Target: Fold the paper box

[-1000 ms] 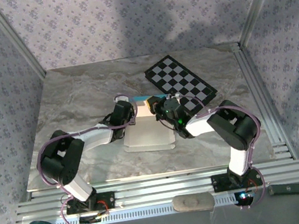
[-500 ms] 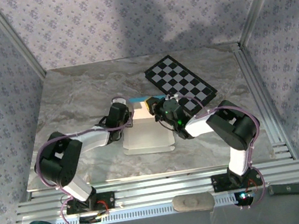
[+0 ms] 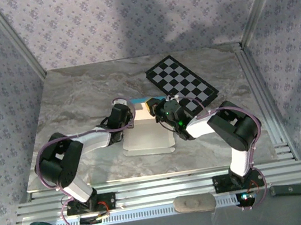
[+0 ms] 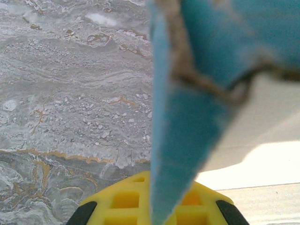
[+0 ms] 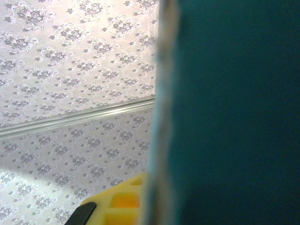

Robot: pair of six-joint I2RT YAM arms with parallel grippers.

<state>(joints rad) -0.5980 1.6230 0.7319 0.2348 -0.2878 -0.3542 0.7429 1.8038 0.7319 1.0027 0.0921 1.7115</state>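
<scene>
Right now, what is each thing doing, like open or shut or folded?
paper box: lying flat, white face up, far turquoise flap standing up.
left gripper: shut on the paper box's flap.
right gripper: shut on the same flap.
checkerboard: lying flat, nothing gripping it.

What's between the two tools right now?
The paper box: in the top view, its white panel and turquoise far edge span the gap between the left tool and the right tool, each shut on it.
</scene>
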